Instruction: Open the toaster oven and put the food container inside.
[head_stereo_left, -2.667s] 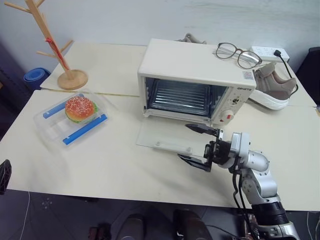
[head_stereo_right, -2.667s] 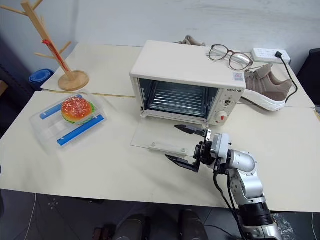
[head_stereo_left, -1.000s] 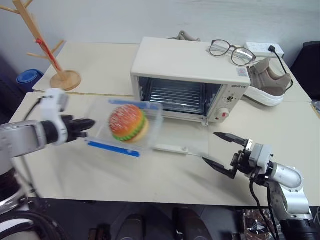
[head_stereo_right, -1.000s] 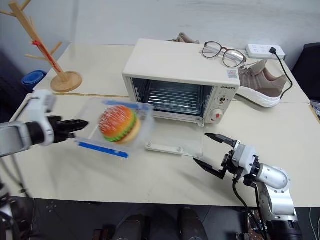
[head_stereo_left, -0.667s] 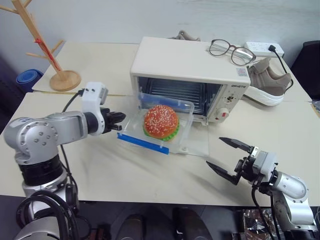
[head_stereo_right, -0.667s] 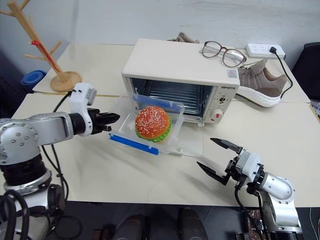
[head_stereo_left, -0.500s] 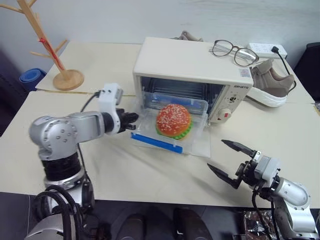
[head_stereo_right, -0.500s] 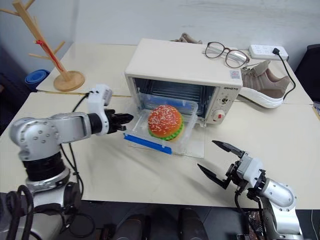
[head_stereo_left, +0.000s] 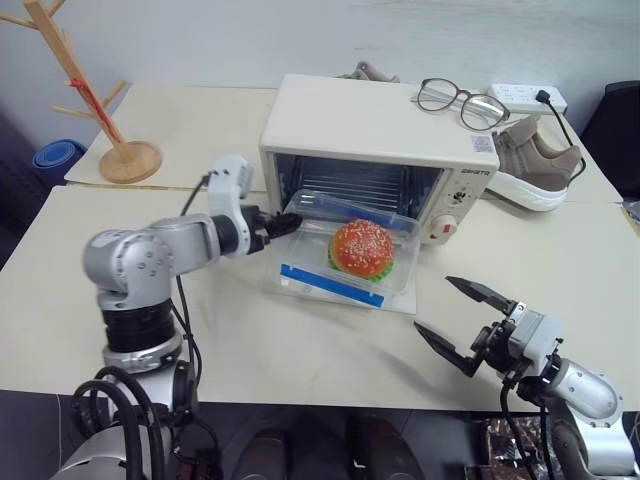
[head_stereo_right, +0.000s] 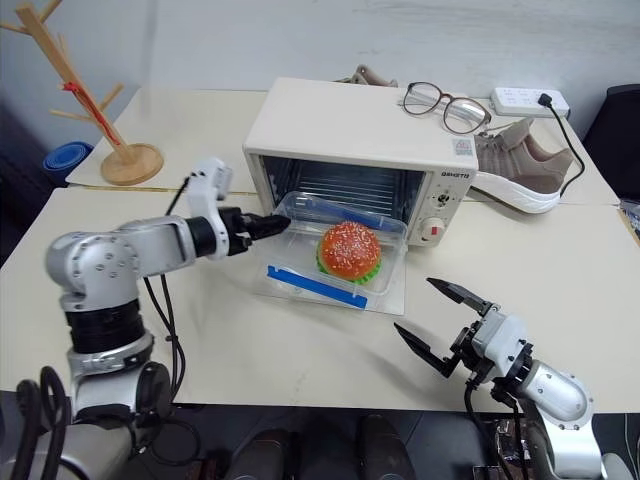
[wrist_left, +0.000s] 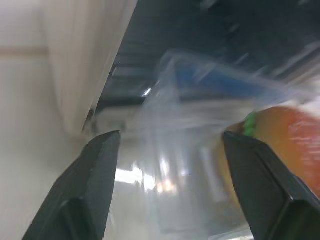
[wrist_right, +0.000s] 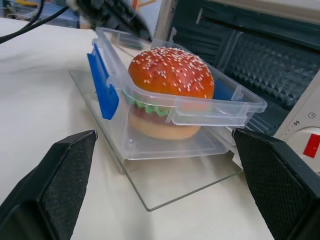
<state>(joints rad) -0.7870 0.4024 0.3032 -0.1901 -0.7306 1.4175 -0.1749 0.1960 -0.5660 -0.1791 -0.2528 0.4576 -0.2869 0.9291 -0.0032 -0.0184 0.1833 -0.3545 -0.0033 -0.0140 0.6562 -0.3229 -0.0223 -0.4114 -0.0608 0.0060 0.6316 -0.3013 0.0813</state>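
Toaster oven (head_stereo_left: 385, 150) is being observed near the middle of the desk (head_stereo_left: 230, 340), toward its far edge, with the glass door (wrist_right: 165, 187) lying folded down flat on the desktop. Food container (head_stereo_right: 335, 262) is being carried by that door, its far end at the oven mouth, its near blue strip (head_stereo_right: 310, 287) toward the desk's front edge; the burger (head_stereo_right: 348, 251) is sitting in the container's right half.

Left gripper (head_stereo_right: 268, 224) is being held at the container's left end, by the oven's left front corner. In the left wrist view its fingers (wrist_left: 95, 170) are parted, with the clear tray wall between them and a gap on both sides; contact cannot be confirmed.

Right gripper (head_stereo_right: 438, 322) is being held above the desk's front right area, well apart from the door, its jaws spread wide with nothing between them.

Eyeglasses (head_stereo_left: 463, 103) are resting on the oven's top, at its right rear corner. A sneaker (head_stereo_left: 540, 165) and a power strip (head_stereo_left: 527, 97) are lying near the far right corner, a wooden rack (head_stereo_left: 90, 95) near the far left.
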